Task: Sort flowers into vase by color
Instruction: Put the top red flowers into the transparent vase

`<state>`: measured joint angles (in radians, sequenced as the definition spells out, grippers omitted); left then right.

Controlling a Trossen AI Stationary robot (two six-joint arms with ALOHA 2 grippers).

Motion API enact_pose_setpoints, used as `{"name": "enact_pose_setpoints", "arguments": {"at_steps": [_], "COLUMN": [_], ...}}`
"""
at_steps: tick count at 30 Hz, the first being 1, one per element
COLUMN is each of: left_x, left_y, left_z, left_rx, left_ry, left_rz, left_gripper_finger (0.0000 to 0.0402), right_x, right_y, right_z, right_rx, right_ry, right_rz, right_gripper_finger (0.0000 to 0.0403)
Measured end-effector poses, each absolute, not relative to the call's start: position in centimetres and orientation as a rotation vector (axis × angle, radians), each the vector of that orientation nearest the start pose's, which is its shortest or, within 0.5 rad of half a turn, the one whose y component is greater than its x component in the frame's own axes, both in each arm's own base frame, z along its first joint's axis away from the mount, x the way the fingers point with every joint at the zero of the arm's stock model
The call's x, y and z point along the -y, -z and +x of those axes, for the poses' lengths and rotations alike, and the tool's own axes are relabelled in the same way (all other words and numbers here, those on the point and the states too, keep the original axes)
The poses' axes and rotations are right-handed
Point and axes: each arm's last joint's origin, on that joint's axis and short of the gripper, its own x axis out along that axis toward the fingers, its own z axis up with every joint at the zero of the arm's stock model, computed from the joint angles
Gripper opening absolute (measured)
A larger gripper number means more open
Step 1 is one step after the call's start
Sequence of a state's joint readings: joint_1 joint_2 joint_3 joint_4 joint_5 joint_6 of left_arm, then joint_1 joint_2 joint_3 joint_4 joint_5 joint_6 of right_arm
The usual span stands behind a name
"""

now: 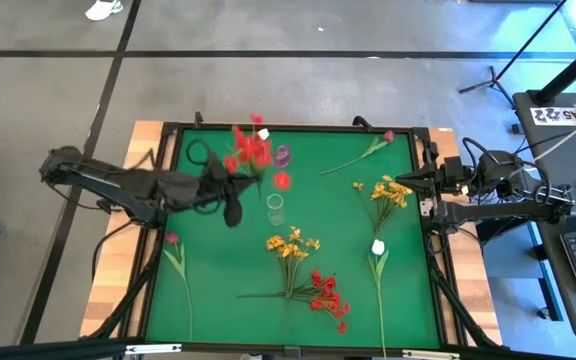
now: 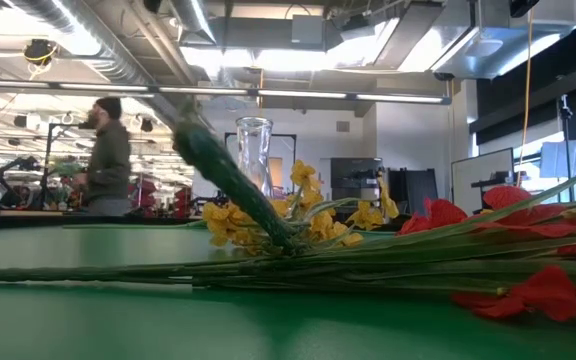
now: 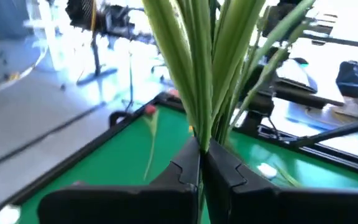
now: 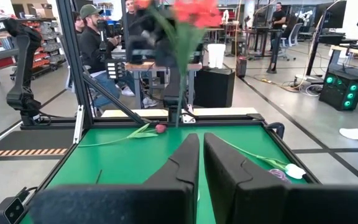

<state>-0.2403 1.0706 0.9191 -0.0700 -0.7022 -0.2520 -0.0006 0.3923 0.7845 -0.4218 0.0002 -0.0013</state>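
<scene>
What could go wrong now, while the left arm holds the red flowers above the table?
1. The left gripper clamps the red spray low on its stems, so the long stems may swing and miss the narrow clear vase.
2. The spray could knock over the vase, which stands unsupported.
3. The flower heads may not pass the narrow mouth. The right gripper waits at the table's right edge.

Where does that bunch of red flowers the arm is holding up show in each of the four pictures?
High view: red spray upper middle, above the left gripper.
Low view: not identifiable.
Left wrist view: only its green stems, clamped in the fingers.
Right wrist view: top centre.
Shared landmark: the green table.
</scene>
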Motion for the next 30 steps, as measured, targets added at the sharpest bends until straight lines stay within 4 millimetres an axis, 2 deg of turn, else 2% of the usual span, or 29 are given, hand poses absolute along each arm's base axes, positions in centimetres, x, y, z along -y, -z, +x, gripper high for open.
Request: {"name": "enact_pose_setpoints", "arguments": {"at_steps": [8,15,20,30], "left_x": [4.4,4.3,3.8,2.8], "left_y": [-31.3,-29.3,-29.1,-27.2], "left_z": [23.4,23.2,23.2,24.9], "left_rx": [0.031,-0.001,0.001,-0.064], "left_ry": [-0.404,-0.421,-0.448,-0.51], "left_rz": [-0.163,-0.156,-0.154,-0.125], "left_gripper_finger": [0.0,0.0,0.0,0.0], "right_x": [0.0,0.0,0.0,0.0], "right_y": [-35.1,-35.1,-35.1,-35.1], "right_z": [7.6,7.6,7.6,7.6], "right_rx": [-0.03,-0.03,-0.03,-0.03], "right_ry": [0.001,0.0,0.001,0.0], "right_rz": [-0.001,-0.001,-0.001,-0.001], "right_gripper_finger": [0.0026,0.0026,0.0026,0.0026]}}
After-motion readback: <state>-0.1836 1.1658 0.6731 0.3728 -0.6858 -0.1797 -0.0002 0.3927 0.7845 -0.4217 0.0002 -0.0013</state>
